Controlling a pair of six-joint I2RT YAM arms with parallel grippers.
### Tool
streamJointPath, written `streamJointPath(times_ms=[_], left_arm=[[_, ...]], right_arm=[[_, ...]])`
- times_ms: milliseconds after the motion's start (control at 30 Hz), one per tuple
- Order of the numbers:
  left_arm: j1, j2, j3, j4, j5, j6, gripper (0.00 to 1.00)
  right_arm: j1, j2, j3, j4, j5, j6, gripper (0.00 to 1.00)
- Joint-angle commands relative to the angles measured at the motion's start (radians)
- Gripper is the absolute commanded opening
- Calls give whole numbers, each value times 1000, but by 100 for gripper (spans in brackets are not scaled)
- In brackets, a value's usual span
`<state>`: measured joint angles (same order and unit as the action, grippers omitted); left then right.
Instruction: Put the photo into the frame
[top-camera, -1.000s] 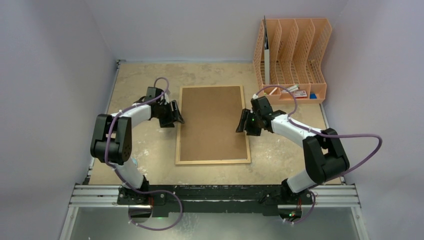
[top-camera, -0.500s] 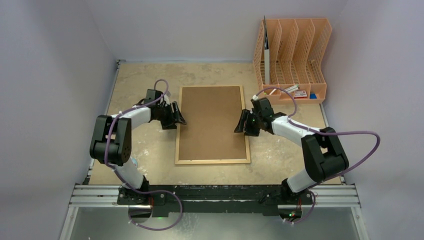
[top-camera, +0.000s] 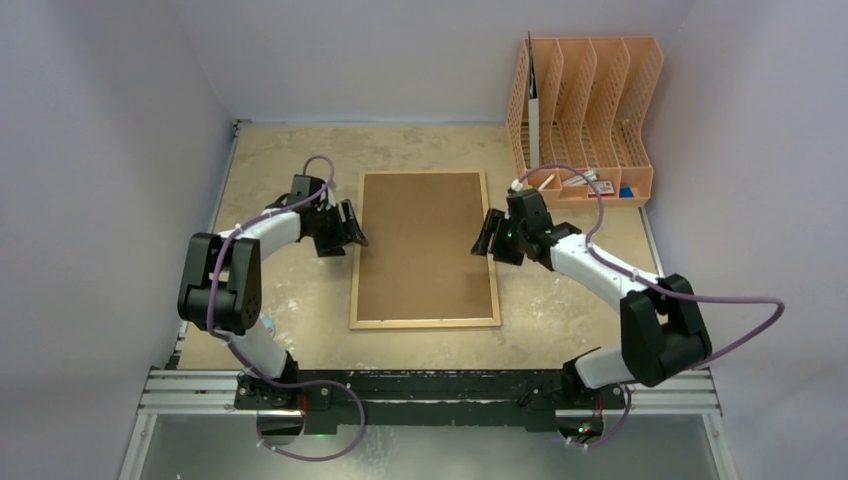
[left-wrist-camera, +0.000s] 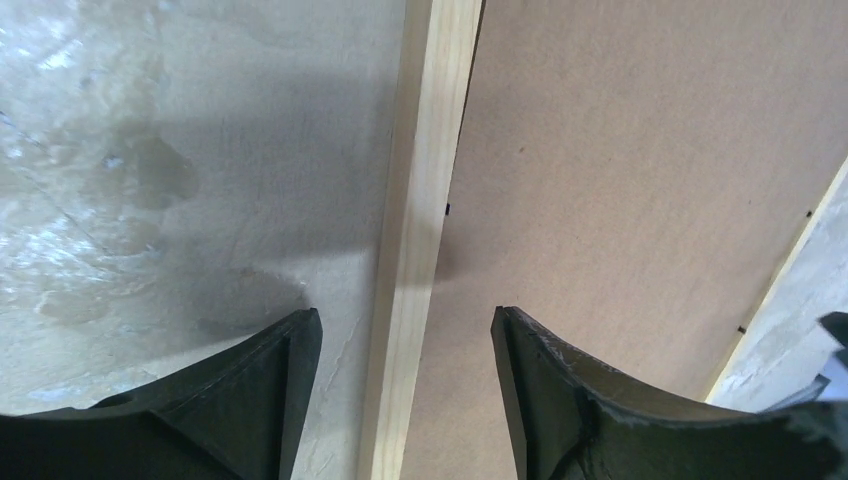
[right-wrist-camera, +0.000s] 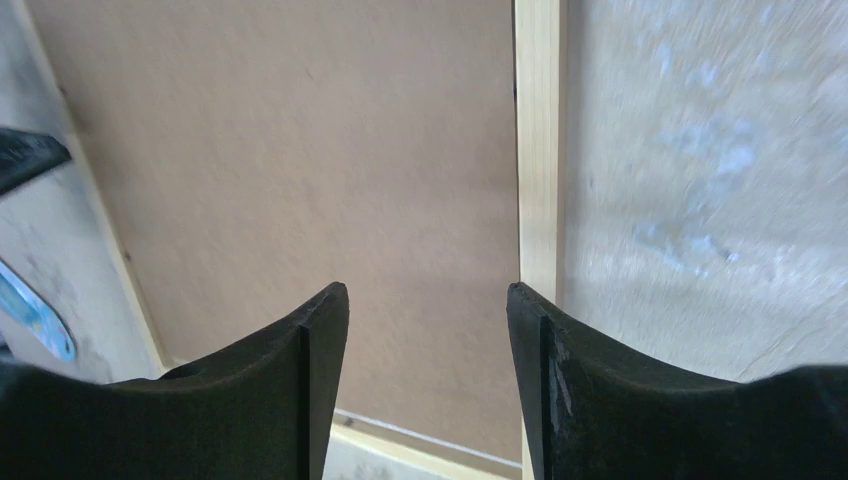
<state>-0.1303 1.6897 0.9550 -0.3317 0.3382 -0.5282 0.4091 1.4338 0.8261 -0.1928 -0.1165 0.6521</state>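
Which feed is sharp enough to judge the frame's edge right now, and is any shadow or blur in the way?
Left wrist: sharp, wood grain readable; a soft shadow lies across the table and the rail of the frame ahead of the left gripper. Right wrist: slightly smeared, table texture blurred. Top external: even light, no glare.

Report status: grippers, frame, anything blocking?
Left gripper open over frame left rail; right gripper open over its right edge; nothing held. Frame flat, back up. Photo not in sight. No obstruction.
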Motion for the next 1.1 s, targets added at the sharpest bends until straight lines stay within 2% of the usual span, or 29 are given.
streamJointPath(times_ms=[0,200,633,867,1067], left_arm=[[7,-38,75,-18,-55,41,69],[19,-6,129,4,-30,35,72],[38,189,255,90,-62,24,69],[52,275,317,112,-21,22,69],[56,348,358,138,84,14,66]], right_arm=[[-1,-5,120,-11,140,0,63],[-3,163,292,34,177,-27,63],[-55,540,656,30,219,-85,63],[-70,652,729,12,197,-111,63],[-70,689,711,33,120,-140,63]])
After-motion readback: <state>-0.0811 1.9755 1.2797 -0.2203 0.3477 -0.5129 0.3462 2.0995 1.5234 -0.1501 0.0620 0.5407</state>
